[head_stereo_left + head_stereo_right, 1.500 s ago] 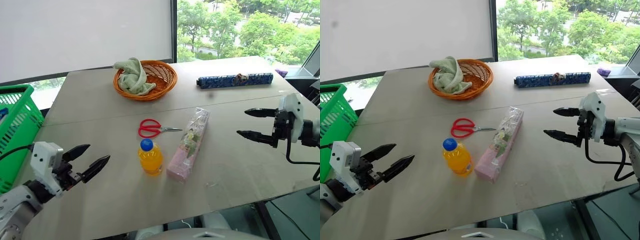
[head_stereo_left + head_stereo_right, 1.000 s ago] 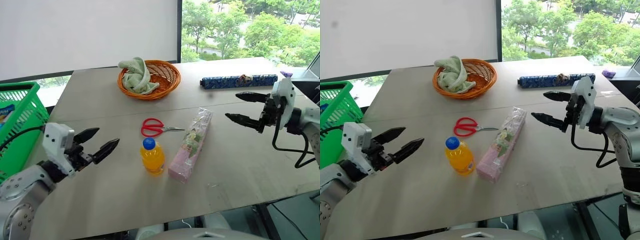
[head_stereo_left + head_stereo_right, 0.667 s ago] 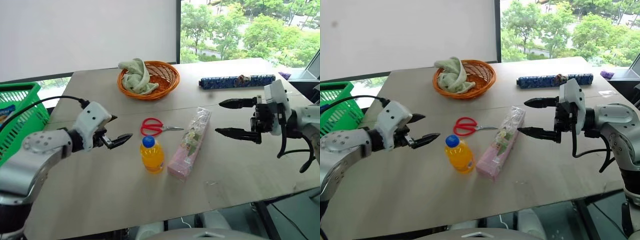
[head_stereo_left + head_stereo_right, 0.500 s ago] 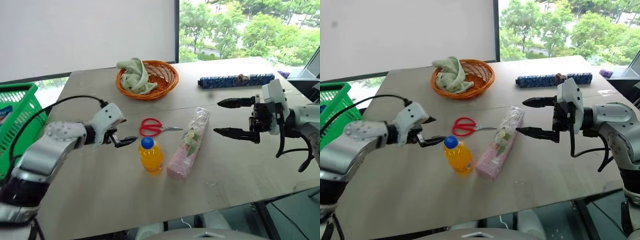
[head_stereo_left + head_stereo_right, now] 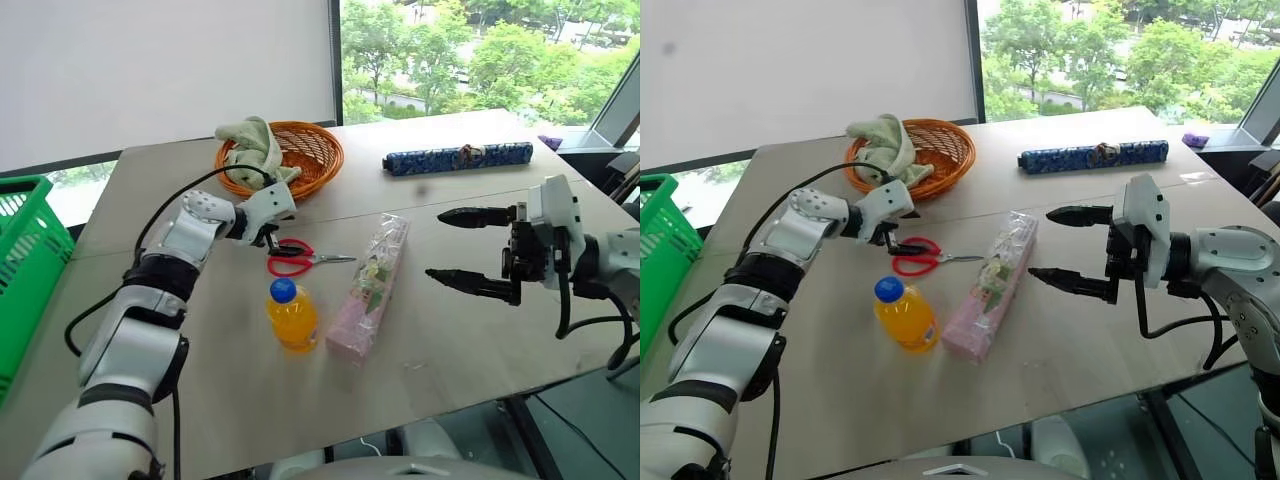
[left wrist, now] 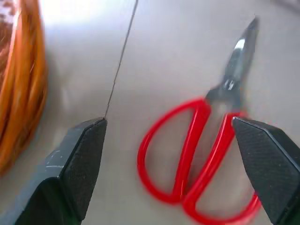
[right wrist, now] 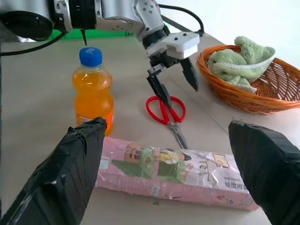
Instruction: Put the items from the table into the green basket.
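The left gripper [image 5: 271, 238], jaws apart, straddles the handles of the red-handled steel scissors [image 5: 297, 259] lying on the beige worktop [image 5: 450, 330] just beyond the orange drink bottle [image 5: 291, 316]; next, close, lift, carry to the bright green lattice basket [image 5: 25, 262].

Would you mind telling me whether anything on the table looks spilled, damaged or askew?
Nothing stands out: the orange bottle stands upright and capped, the scissors lie flat and closed, and the pink packet lies flat and unbroken.
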Controlling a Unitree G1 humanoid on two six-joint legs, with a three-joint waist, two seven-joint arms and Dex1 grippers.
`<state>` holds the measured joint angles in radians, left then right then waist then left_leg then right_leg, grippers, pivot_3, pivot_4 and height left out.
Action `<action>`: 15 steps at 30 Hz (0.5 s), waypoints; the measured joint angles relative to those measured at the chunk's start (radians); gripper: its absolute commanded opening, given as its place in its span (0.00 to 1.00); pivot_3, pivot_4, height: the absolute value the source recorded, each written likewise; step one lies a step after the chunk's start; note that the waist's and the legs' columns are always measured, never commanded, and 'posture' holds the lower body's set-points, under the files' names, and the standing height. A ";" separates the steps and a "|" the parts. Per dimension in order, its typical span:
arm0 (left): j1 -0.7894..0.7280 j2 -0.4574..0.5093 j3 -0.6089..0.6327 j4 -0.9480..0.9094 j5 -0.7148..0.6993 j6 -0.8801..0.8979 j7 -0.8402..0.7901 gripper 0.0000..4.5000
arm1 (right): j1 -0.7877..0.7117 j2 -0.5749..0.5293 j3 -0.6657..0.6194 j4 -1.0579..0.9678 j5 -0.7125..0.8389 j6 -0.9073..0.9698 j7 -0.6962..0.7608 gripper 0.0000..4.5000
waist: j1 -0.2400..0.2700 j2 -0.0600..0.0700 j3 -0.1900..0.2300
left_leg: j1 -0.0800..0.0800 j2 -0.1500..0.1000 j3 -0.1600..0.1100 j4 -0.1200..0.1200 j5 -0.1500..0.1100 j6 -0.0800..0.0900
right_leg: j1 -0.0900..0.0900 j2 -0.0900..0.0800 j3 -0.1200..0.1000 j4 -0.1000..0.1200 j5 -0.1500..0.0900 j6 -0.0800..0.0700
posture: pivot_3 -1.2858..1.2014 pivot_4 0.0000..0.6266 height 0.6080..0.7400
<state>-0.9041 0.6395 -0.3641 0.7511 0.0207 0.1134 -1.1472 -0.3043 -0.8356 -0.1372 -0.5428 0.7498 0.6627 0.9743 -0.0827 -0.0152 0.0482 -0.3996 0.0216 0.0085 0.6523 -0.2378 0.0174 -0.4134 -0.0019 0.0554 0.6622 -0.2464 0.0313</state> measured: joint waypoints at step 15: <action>-0.153 -0.105 -0.152 0.272 0.282 -0.110 -0.055 0.98 | 0.077 -0.060 -0.071 -0.056 0.053 0.029 -0.034 1.00 | -0.119 0.001 -0.002 | 0.005 0.000 -0.002 0.001 0.000 0.000 | 0.005 0.000 0.000 0.001 0.003 0.006 | 0.41 0.00 1.00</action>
<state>-1.0573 0.5342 -0.5158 1.0229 0.3029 0.0033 -1.2018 -0.2271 -0.8955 -0.2078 -0.5986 0.8029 0.6915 0.9404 -0.2018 -0.0140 0.0465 -0.3941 0.0217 0.0066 0.6534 -0.2376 0.0176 -0.4082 -0.0022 0.0558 0.6630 -0.2434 0.0368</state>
